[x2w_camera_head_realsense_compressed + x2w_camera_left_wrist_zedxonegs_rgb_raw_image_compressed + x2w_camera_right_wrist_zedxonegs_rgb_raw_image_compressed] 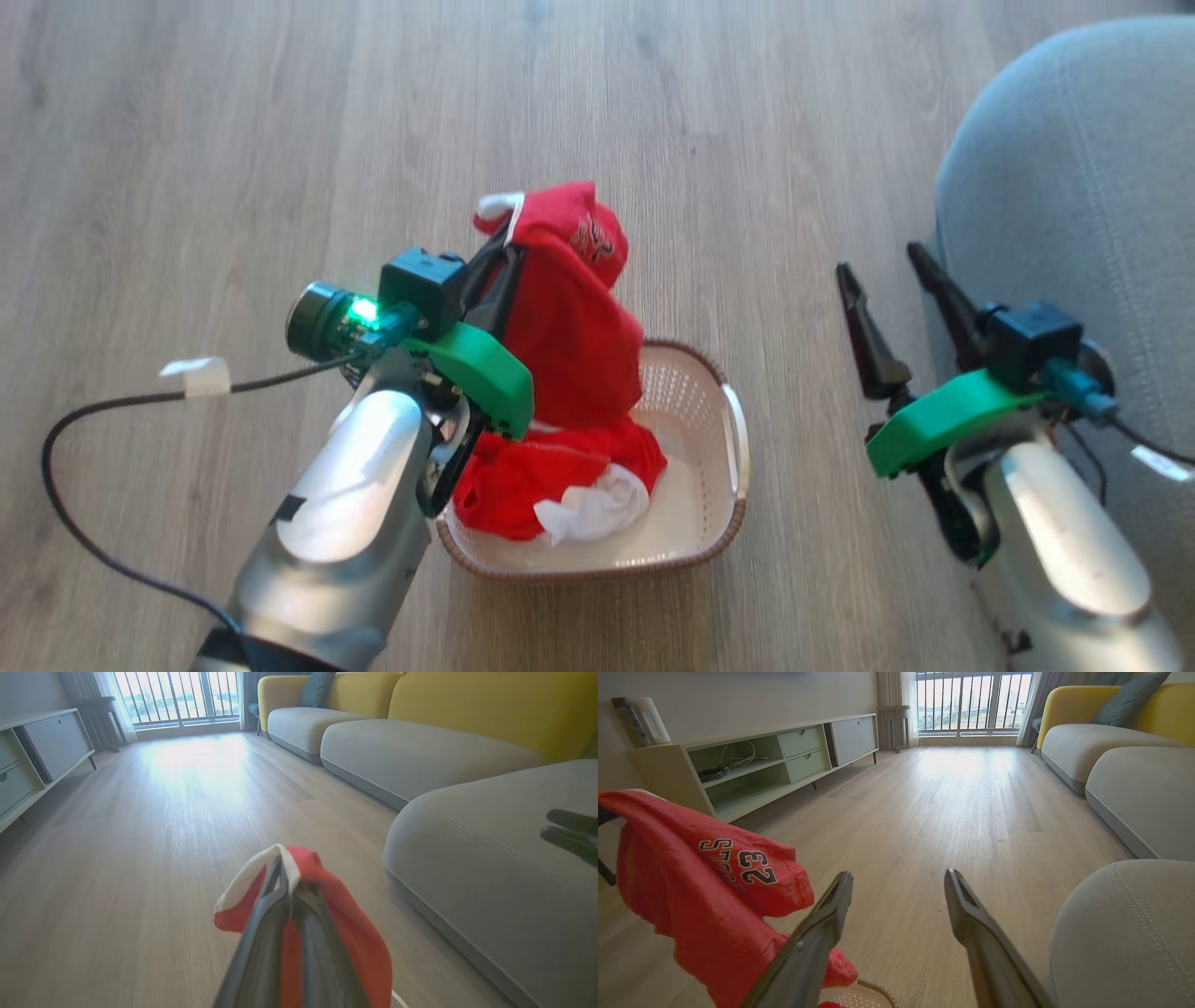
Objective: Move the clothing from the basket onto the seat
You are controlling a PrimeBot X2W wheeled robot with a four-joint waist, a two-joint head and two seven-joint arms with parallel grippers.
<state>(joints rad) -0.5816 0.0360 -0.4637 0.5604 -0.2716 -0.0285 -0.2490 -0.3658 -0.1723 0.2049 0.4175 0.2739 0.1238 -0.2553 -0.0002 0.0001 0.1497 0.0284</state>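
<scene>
My left gripper [504,245] is shut on a red garment [569,308] with white trim, lifted above the cream basket [733,439]; its tail still hangs into the basket. The left wrist view shows the dark fingers pinching the red cloth [359,942]. More red and white clothing [560,476] lies in the basket. Off to the right, my right gripper [887,271] stands open and empty beside the grey seat [1083,187]. In the right wrist view the held garment [691,882] hangs at left, with a dark printed number, and the seat's corner [1125,933] is at lower right.
Pale wood floor lies all around the basket. A low cabinet [784,760] runs along the wall at left. Further grey cushions with yellow backs [420,746] line the right side. A black cable [84,467] trails from my left arm.
</scene>
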